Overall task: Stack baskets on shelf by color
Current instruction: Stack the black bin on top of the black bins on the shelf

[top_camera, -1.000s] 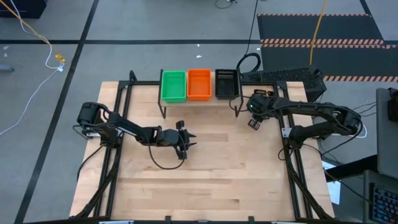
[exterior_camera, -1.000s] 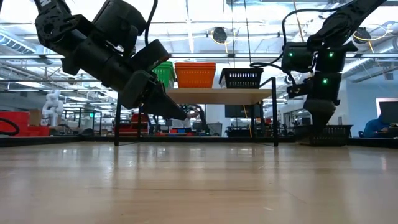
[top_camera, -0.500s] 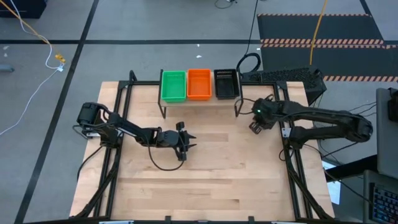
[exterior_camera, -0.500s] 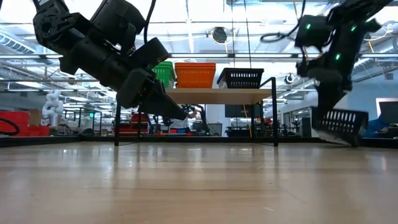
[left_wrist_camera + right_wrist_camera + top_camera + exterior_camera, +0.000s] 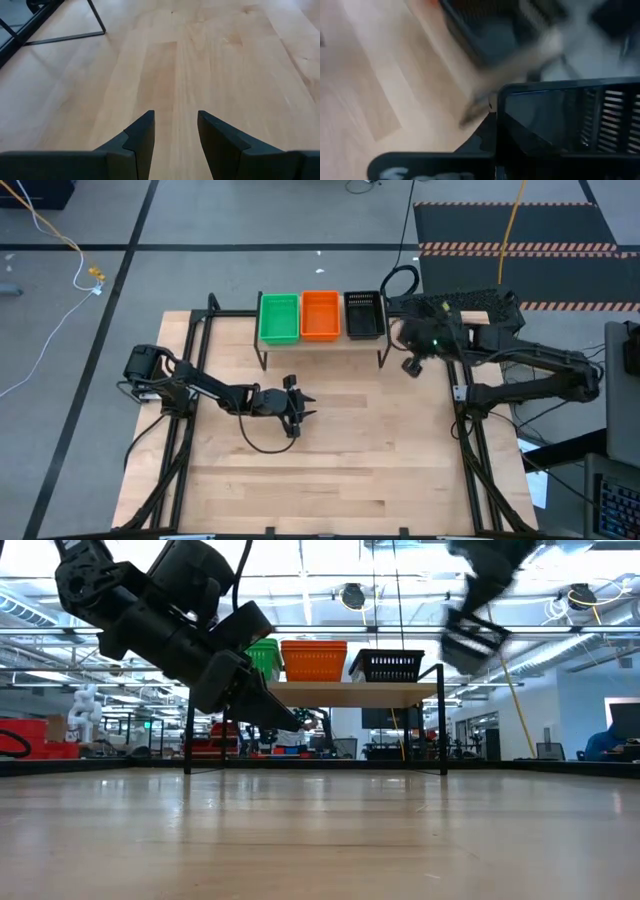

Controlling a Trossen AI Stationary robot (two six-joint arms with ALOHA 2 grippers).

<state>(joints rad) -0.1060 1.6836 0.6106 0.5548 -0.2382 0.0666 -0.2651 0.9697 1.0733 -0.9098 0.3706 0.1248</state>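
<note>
On the shelf (image 5: 320,344) at the table's far edge stand a green basket (image 5: 279,318), an orange basket (image 5: 320,315) and a black basket (image 5: 364,315), side by side on their bottoms. My right gripper (image 5: 411,364), just right of the shelf, is shut on another black basket (image 5: 472,637), which hangs above the level of the shelf top (image 5: 350,693). My left gripper (image 5: 297,408) stands open over the table's middle, with only bare wood between its fingers (image 5: 142,135). My right gripper holds the black basket by its rim and wall near a corner (image 5: 502,107); the fingers themselves mostly hide where they meet it. The basket is lifted clear of the table and sits tilted in the hold (image 5: 470,640).
The shelf's thin black legs (image 5: 441,720) stand on the table's far part. Black frame rails (image 5: 470,450) run along the table's left and right sides. Dark gear (image 5: 470,305) lies beyond the far right corner. Bare wood (image 5: 340,470) spreads over the middle and near part.
My right gripper has taken hold of the black basket that stood on the table right of the shelf and has risen steeply with it, tipping as it went. The basket has gone from the tabletop to above the shelf top and now hangs tilted.
</note>
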